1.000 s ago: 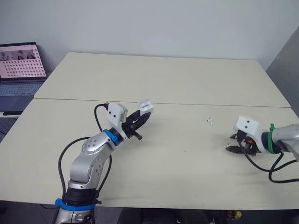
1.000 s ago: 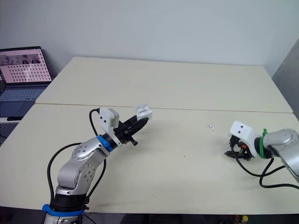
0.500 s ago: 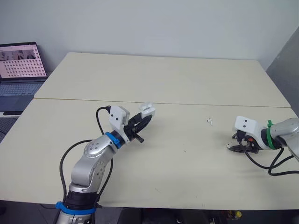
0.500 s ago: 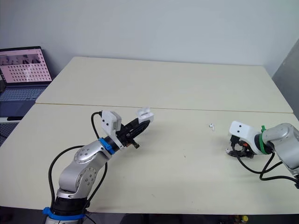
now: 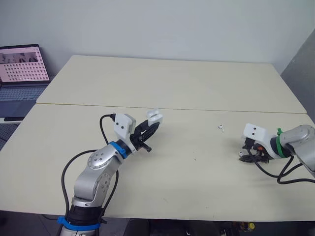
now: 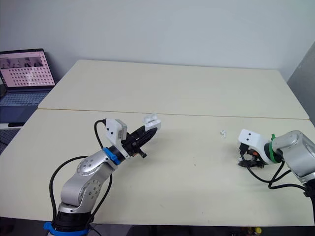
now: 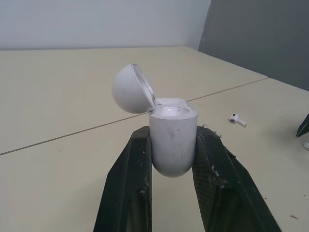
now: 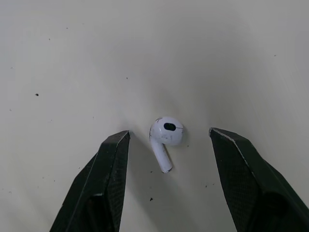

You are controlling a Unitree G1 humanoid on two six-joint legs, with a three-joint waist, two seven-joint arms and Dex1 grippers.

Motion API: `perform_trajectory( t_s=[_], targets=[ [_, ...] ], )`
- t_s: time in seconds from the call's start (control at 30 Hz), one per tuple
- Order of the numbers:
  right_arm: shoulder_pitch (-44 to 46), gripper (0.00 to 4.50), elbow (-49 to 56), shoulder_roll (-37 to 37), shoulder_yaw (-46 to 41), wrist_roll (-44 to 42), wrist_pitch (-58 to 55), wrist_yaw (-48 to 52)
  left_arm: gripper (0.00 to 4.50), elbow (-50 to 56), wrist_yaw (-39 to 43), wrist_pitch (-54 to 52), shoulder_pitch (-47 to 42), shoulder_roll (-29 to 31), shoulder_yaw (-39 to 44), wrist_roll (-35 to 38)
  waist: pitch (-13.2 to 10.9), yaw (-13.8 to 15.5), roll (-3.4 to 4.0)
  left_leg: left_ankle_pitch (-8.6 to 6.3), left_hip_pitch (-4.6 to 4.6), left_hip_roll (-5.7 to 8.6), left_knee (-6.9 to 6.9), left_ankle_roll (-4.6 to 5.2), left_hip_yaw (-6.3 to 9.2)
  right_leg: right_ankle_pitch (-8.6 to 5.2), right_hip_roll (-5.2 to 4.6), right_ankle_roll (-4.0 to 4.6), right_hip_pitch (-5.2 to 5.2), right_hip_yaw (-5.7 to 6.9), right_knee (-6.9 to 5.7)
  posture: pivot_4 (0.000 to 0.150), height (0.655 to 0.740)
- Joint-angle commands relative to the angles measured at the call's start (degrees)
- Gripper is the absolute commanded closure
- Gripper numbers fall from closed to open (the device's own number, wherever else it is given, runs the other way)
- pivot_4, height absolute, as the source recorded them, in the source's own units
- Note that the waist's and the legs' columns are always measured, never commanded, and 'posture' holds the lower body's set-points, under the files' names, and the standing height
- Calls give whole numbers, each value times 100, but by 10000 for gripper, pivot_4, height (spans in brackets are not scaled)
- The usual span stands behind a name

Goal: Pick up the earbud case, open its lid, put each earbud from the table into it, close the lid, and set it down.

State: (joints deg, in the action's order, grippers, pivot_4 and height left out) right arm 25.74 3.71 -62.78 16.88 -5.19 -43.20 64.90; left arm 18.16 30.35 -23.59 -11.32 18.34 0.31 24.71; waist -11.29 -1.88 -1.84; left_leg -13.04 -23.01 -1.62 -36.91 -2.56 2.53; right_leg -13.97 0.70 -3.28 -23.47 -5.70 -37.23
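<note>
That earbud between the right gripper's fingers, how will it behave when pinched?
The earbud looks tiny and glossy, so it is probably very light and may slip out as the open right gripper closes. With its rounded head and thin stem lying loose on the smooth table, it could pivot or skid if one finger touches first.

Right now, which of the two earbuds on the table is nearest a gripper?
The earbud lying between the right gripper's open fingers. The other earbud lies alone, well clear of it.
</note>
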Motion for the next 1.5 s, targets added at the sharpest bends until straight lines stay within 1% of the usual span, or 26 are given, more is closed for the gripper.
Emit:
perform_trajectory(
  t_s=[0.03, 0.13, 0.17, 0.23, 0.27, 0.33, 1.07, 1.1, 1.13, 1.17, 1.27, 1.37, 1.43, 1.5],
  targets=[
    [113, 17859, 57, 19, -49, 65, -130, 30, 37441, 311, -59, 20, 38, -29, -18, 27, 0, -1, 0, 0, 0, 0, 0, 0, 0, 0, 0, 0, 0, 0, 0, 1500, 7400],
    [100, 17859, 88, 56, -43, 48, -218, 23, 37441, 349, -92, 19, 77, -43, -36, 30, 0, -1, 0, 0, 0, 0, 0, 0, 0, 0, 0, 0, 1, 0, 0, 1500, 7400],
    [99, 19510, 90, 69, -37, 52, -217, 17, 37441, 353, -102, 20, 84, -46, -40, 32, 0, 0, 0, 0, 1, 0, 0, 0, 1, 0, 0, 0, 2, 0, 0, 1500, 7400],
    [101, 23649, 88, 87, -33, 60, -228, 6, 37441, 364, -116, 23, 101, -47, -46, 32, 0, -1, 0, 0, 1, 0, -1, 0, 1, 0, 0, 0, 3, 1, 0, 1500, 7400],
    [99, 26623, 86, 92, -33, 66, -224, 8, 37441, 373, -122, 23, 110, -48, -47, 32, 0, -3, 0, 0, 3, 0, -2, 0, 1, 0, 0, 0, 4, 1, 0, 1500, 7400],
    [90, 33954, 82, 86, -25, 74, -214, 37, 37441, 396, -133, 14, 130, -51, -47, 36, 0, -3, 0, 0, 5, 0, -4, 0, 0, 2, 0, 2, 8, 0, 0, 1500, 7400],
    [158, 33954, -32, 233, 12, 144, -230, 91, 37441, 382, -128, 9, 105, -48, -35, 11, 0, -7, 0, 0, 9, -1, -7, 0, 0, 6, 2, 3, 11, 0, 0, 1500, 7400],
    [156, 37777, -38, 240, 9, 152, -225, 95, 37441, 383, -128, 7, 102, -48, -36, 11, 0, -7, 0, 0, 9, -1, -7, 0, 0, 6, 2, 3, 11, 0, 0, 1500, 7400],
    [156, 39905, -45, 249, 6, 162, -218, 97, 37441, 384, -129, 6, 97, -47, -36, 10, 0, -7, 0, 0, 9, -1, -7, 0, 0, 7, 2, 3, 12, 0, 0, 1500, 7400],
    [160, 40874, -57, 269, 2, 170, -203, 93, 37441, 373, -122, 11, 93, -45, -34, 10, 0, -7, 0, 0, 9, -1, -7, 0, 0, 7, 2, 3, 12, 0, 0, 1500, 7400],
    [198, 40868, -85, 347, -41, 153, -171, 86, 37441, 355, -104, 16, 78, -37, -30, 13, 0, -16, 0, 0, 11, -1, -8, 0, 0, 8, 2, 4, 13, 0, 0, 1500, 7400],
    [340, 40868, 13, 528, -214, -62, -312, 124, 37441, 313, -71, 37, 55, -27, -25, 11, 0, -44, 0, 1, 12, -3, -8, 0, 0, 10, 3, 7, 14, -1, 0, 1500, 7400],
    [507, 40868, 155, 751, -415, -331, -297, 185, 37441, 252, -39, 73, 10, -26, -22, 3, 0, -63, 0, 1, 13, -4, -8, 0, 0, 11, 4, 6, 14, -1, -2, 1500, 7400],
    [769, 40868, 325, 1173, -754, -760, -496, 88, 37441, 155, 8, 179, -82, -59, -32, -16, 0, -79, 1, 1, 13, -5, -7, 0, 1, 12, 6, 5, 13, 0, -4, 1500, 7400]
  ],
)
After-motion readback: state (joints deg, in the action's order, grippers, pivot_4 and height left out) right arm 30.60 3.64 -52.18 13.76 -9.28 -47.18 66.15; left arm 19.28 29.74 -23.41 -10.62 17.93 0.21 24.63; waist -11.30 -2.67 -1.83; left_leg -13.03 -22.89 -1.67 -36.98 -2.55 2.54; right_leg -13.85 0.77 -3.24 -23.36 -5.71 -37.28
